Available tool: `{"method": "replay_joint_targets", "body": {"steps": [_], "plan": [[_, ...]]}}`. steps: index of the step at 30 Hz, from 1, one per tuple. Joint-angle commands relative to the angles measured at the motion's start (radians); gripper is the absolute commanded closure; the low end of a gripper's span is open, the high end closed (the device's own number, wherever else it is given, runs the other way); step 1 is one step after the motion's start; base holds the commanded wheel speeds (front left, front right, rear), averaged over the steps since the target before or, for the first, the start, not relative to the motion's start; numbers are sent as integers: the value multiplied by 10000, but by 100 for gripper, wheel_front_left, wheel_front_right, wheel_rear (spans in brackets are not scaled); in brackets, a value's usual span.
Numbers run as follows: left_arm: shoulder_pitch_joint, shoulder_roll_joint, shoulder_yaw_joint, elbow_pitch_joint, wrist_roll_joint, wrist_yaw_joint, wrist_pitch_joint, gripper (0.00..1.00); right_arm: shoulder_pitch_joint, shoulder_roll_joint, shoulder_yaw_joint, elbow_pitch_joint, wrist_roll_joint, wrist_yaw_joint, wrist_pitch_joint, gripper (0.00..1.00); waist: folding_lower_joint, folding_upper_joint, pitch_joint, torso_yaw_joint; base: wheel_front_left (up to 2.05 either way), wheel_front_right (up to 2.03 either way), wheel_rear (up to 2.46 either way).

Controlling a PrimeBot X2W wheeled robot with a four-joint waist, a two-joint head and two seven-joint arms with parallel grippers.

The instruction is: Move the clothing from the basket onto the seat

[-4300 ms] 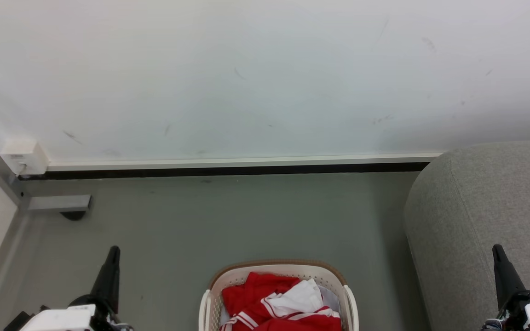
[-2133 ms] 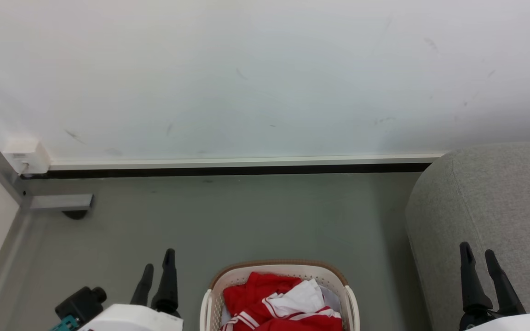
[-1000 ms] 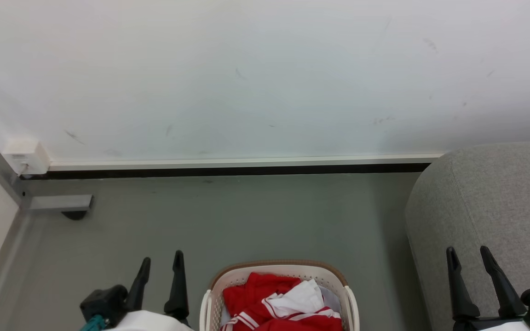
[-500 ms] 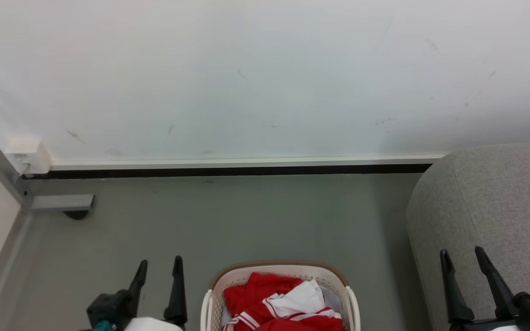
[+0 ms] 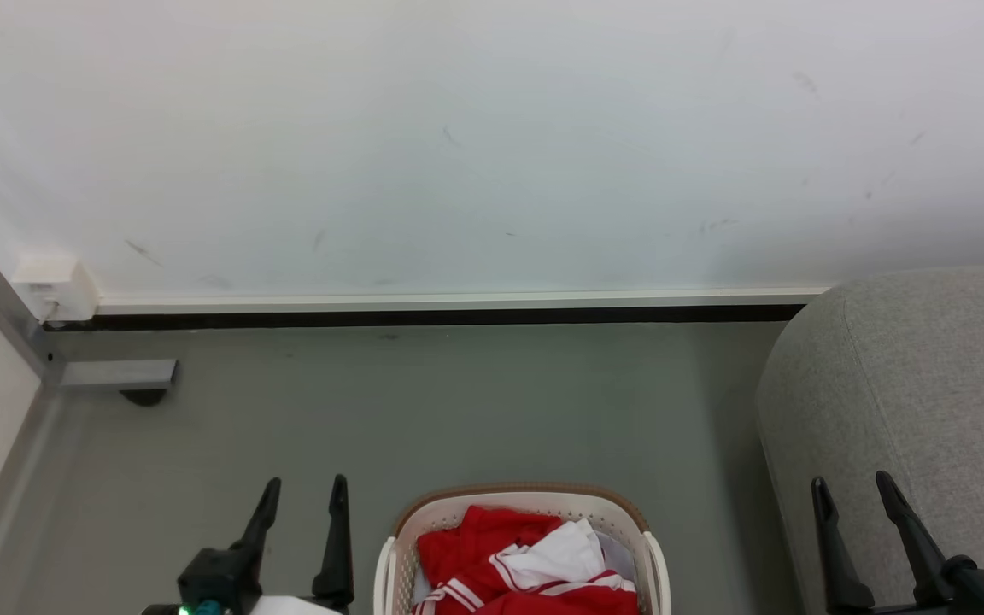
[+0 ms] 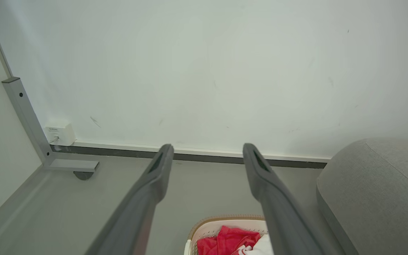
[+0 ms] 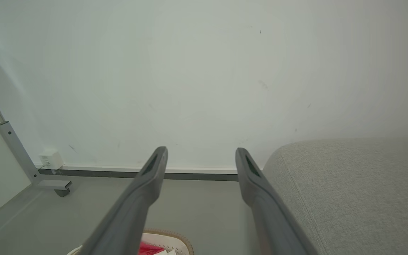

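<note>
The red clothing (image 5: 492, 555) with white panels lies heaped in the cream basket (image 5: 521, 497) at the bottom centre of the head view; a corner of it shows as the clothing (image 6: 225, 241) in the left wrist view. The grey seat (image 5: 910, 384) rises at the right. My left gripper (image 5: 305, 489) stands open on the basket's left, apart from it. My right gripper (image 5: 851, 485) is open in front of the seat. Both hold nothing. The left gripper (image 6: 205, 150) and right gripper (image 7: 200, 153) point at the wall.
A white wall and dark baseboard (image 5: 424, 316) run behind the grey floor (image 5: 424, 410). A grey metal post with a foot (image 5: 108, 376) and a white socket box (image 5: 52, 286) stand at the left corner.
Both arms turned so that two spread fingers show on each. The left gripper shifted right toward the basket, the right gripper left and slightly down. The camera drifted a little.
</note>
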Motion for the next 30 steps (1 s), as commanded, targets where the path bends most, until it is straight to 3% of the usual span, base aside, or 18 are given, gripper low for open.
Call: {"method": "replay_joint_targets", "body": {"steps": [1, 30], "plan": [[85, 76, -28, -27, 267, 38, -78, 0, 107, -9, 18, 44, -211, -20, -102, 0, 0, -1, 1, 3, 0, 0, 0], [47, 76, -120, 96, 130, -44, -143, 0, 64, -66, -18, 508, -140, -21, -165, 0, 0, -1, 36, 13, 0, 0, 0]]}}
